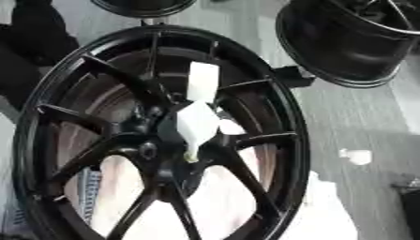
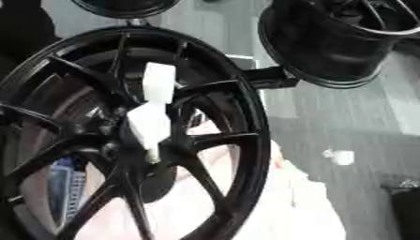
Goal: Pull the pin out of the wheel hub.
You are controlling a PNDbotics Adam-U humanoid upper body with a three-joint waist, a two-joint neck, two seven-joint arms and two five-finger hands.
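A large black spoked wheel hub [image 1: 82, 84] fills the left and middle of both eye views, lying nearly flat, seen from above. At its centre a white two-part piece sticks out: an upper white block [image 1: 203, 82] and a lower white block [image 1: 197, 124] that tapers to a small yellowish tip [image 1: 190, 157] at the hub's centre bore. This looks like the pin, but I cannot make out how deep it sits. I can make out neither of my hands against the dark wheel.
A second black rim [image 1: 353, 42] hangs at the upper right, a third [image 1: 144, 7] at the top edge. Pale cloth-like material [image 1: 320, 215] lies under the wheel's lower part. A small white scrap [image 1: 357, 156] lies on the grey floor, a dark box [image 1: 410, 201] at the right edge.
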